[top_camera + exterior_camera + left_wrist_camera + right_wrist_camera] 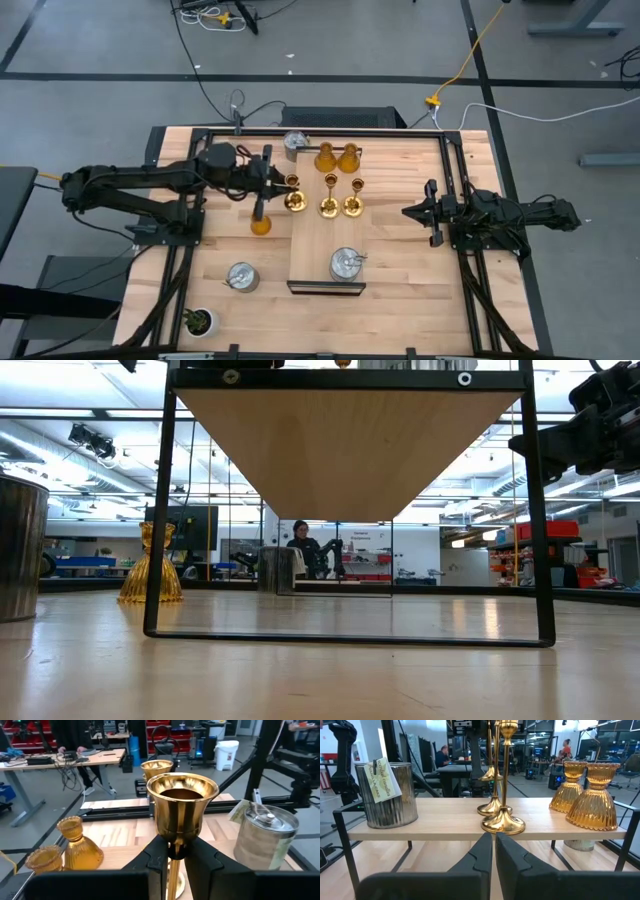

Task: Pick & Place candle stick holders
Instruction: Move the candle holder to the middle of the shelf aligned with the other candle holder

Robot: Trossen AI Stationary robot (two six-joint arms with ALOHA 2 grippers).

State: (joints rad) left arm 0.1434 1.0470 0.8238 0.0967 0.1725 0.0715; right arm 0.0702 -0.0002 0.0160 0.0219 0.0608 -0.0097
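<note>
Nine candle stick holders, all upright. Three gold thin-stemmed ones (327,199) in row, two on raised wooden shelf — leftmost gripped at stem, held above it. Two amber bell-shaped ones (336,157) side by side behind them; third amber holder (260,222) on tabletop left of shelf. Silver squat ones: one (346,264) on shelf front, one (297,141) at back, one (241,277) on table.

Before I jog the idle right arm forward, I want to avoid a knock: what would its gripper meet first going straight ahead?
Probably the raised wooden shelf edge; just above it stands the nearest gold holder. The right gripper points at them, fingers shut. Depth is unclear.
</note>
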